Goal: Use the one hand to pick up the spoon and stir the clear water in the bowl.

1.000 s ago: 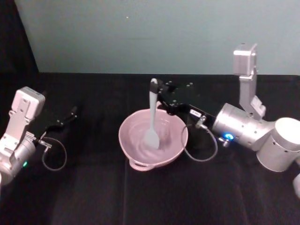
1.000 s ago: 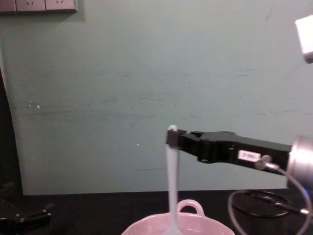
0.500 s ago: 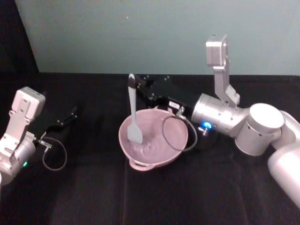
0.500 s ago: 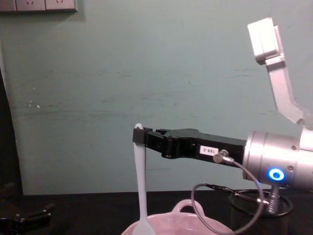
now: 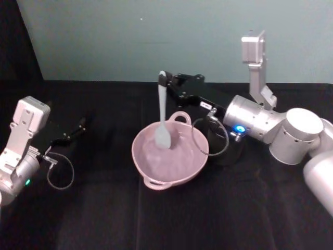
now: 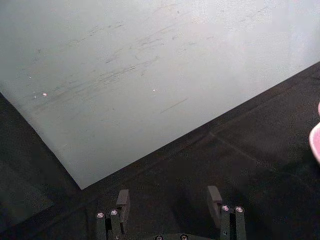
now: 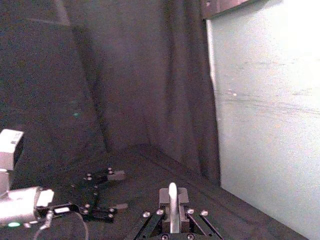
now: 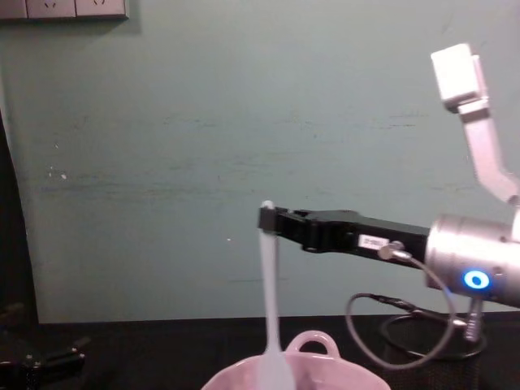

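Stirring | right gripper (image 5: 166,83) fingers clamped on white spoon (image 5: 162,112) at handle top, frame centre | blade apparently dipped in water (image 5: 171,161) of pink bowl (image 5: 138,156) | advice: circle slowly, blade submerged, off the wall | left gripper (image 5: 78,127) parked at left above the surface, fingers apart

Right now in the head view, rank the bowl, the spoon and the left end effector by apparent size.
Largest: bowl
Then: spoon
Smallest: left end effector, though its outline blurs into the black cloth.
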Available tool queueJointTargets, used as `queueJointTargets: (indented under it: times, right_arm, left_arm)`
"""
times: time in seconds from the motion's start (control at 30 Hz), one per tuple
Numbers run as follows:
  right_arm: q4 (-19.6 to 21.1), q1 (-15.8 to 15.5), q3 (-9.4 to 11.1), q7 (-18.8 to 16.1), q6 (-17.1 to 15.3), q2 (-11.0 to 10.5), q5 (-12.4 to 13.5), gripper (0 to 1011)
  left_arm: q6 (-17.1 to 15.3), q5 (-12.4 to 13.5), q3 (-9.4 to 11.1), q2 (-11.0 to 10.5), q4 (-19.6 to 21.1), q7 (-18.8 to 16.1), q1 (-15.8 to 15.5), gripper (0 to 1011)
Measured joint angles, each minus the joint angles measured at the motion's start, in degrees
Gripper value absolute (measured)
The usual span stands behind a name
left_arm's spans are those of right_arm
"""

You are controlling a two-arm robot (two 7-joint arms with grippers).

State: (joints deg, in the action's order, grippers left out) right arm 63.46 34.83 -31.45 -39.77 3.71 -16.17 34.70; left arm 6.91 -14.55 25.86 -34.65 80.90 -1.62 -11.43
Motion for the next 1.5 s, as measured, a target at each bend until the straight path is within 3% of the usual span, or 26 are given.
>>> queueJointTargets:
  times: [0.27,0.43,0.67,0.97,1.2,1.5]
  right_arm:
    - [6.41,-4.52,2.81,3.07,-0.9,-4.09,0.3,100]
    - [13.1,-9.38,4.86,5.47,-1.7,-7.35,0.96,100]
    - [17.51,-12.34,5.01,6.25,-2.53,-8.63,1.05,100]
    - [17.91,-12.44,2.66,5.31,-2.4,-6.74,0.97,100]
    - [14.64,-9.53,-0.05,3.13,-2.3,-3.96,0.58,100]
    - [9.34,-5.45,-1.63,1.19,-1.19,-1.06,0.28,100]
  left_arm:
    - [0.0,0.0,0.0,0.0,0.0,0.0,0.0,1011]
    - [0.0,0.0,0.0,0.0,0.0,0.0,0.0,1011]
    - [0.0,0.0,0.0,0.0,0.0,0.0,0.0,1011]
    - [0.0,0.0,0.0,0.0,0.0,0.0,0.0,1011]
    - [0.0,0.0,0.0,0.0,0.0,0.0,0.0,1011]
    - [0.0,0.0,0.0,0.0,0.0,0.0,0.0,1011]
